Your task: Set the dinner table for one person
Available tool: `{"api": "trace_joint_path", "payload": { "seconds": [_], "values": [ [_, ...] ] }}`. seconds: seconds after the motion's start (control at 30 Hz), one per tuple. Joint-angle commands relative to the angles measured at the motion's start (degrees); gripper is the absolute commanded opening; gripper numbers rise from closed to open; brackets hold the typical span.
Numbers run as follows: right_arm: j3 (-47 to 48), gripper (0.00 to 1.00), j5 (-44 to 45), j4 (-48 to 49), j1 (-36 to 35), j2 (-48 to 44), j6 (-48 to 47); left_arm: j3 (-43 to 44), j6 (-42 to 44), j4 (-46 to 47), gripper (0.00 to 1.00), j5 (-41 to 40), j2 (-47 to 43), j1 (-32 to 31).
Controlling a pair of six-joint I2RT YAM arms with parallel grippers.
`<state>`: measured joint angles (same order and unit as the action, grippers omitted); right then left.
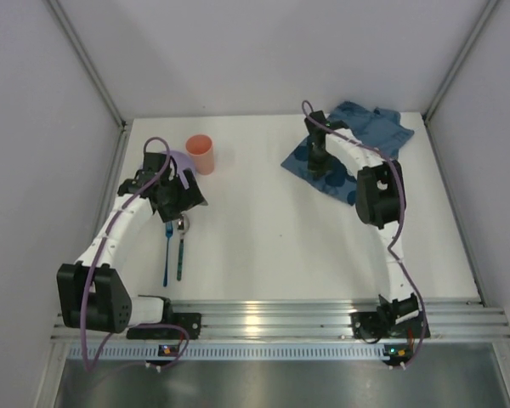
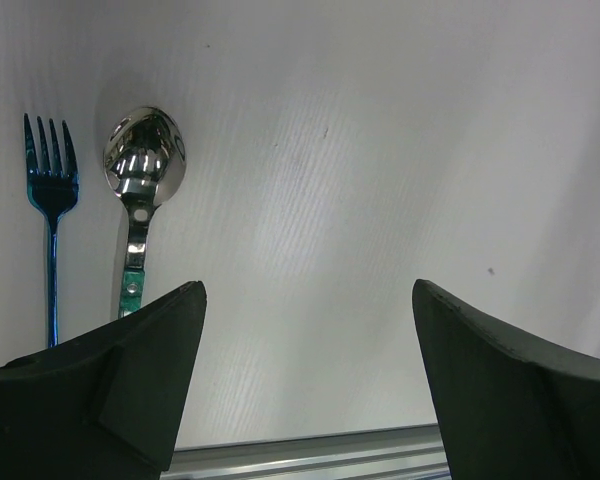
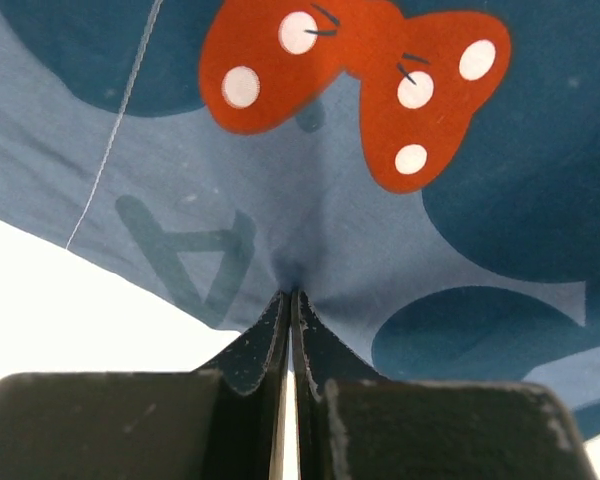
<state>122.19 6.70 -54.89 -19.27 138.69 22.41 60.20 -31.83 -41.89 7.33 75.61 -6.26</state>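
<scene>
The plain white matte surface point(image 1: 263, 246) fills the frame's middle. The left claw point(image 2: 305, 300) is spread and empty; the right claw point(image 3: 290, 292) pinches the blue cloth point(image 3: 180, 200).

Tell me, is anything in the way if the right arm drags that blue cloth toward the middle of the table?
Nothing visible: the table beside the cloth is bare; cup, fork and spoon sit far left.

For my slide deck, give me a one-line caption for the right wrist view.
Right end effector pinches a fold of the blue cloth placemat near its red polka-dot bow.
</scene>
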Motion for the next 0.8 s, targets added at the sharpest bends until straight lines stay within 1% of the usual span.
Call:
{"api": "trace_joint_path", "payload": {
  "seconds": [0.0,0.03,0.07,0.17,0.27,0.3,0.33,0.37,0.4,0.43,0.47,0.5,0.53,0.57,0.6,0.67,0.7,0.73,0.77],
  "values": [
    [-12.83,0.0,-5.46,-1.9,-6.21,-6.74,-0.01,1.58,1.86,2.95,0.89,1.8,-3.01,-0.15],
    [-15.38,0.0,-6.34,-0.4,-8.31,-11.29,0.52,1.32,1.86,3.13,0.89,2.24,-3.36,-0.24],
    [-19.75,0.0,-6.43,-0.04,-9.37,-13.25,1.05,0.88,1.86,3.83,0.89,3.2,-3.72,-0.24],
    [-27.08,0.0,-10.73,0.84,-14.64,-19.94,2.98,-0.7,1.95,5.41,0.89,4.27,-4.68,-1.47],
    [-32.88,0.0,-14.25,1.54,-20.62,-25.04,4.65,-1.32,2.21,6.82,0.9,4.27,-4.51,-4.28],
    [-34.11,0.0,-15.48,1.89,-23.07,-26.18,5.79,-1.23,2.22,7.34,0.9,4.01,-4.25,-6.29],
    [-34.91,0.06,-16.62,2.07,-23.88,-28.02,6.32,-1.23,2.3,7.52,0.9,3.31,-3.64,-7.44],
    [-35.87,0.24,-16.63,2.33,-24.58,-28.82,7.02,-1.14,2.3,7.96,0.9,2.78,-3.2,-8.67],
    [-36.06,0.69,-16.37,2.42,-24.94,-29.87,8.33,-1.14,2.3,8.22,0.9,2.34,-2.76,-11.29],
    [-35.71,0.82,-15.32,2.6,-24.94,-32.23,8.78,-1.23,2.3,9.1,0.9,1.64,-1.45,-12.62],
    [-35.18,0.91,-14.53,2.42,-24.77,-33.3,8.96,-1.32,2.3,9.45,0.91,1.2,-0.65,-13.94],
    [-34.66,0.98,-14.0,2.34,-24.07,-35.75,8.96,-1.23,2.22,9.89,0.91,0.76,0.4,-16.74],
    [-34.04,1.0,-13.21,1.99,-23.37,-37.08,8.61,-1.06,2.04,10.42,0.9,0.23,2.85,-19.11],
    [-34.12,1.0,-12.86,1.98,-22.66,-38.48,8.61,-0.79,2.04,10.51,0.89,-0.12,4.18,-19.14],
    [-34.39,0.99,-12.68,1.37,-20.57,-41.46,8.09,-0.53,1.78,10.6,0.89,-0.82,5.67,-21.4],
    [-37.36,1.0,-12.33,1.11,-17.93,-44.72,7.56,0.52,1.08,10.25,0.88,-3.19,10.15,-23.17],
    [-39.12,1.0,-12.06,1.19,-14.34,-48.48,6.77,0.88,0.64,10.42,0.87,-3.9,11.65,-24.4],
    [-43.22,1.0,-11.63,1.37,-12.31,-50.26,6.33,1.75,0.63,10.6,0.86,-4.34,14.53,-24.85],
    [-45.35,1.0,-11.36,1.54,-10.11,-51.84,5.72,2.28,0.81,11.38,0.86,-5.56,15.95,-25.29]
  ]
}}
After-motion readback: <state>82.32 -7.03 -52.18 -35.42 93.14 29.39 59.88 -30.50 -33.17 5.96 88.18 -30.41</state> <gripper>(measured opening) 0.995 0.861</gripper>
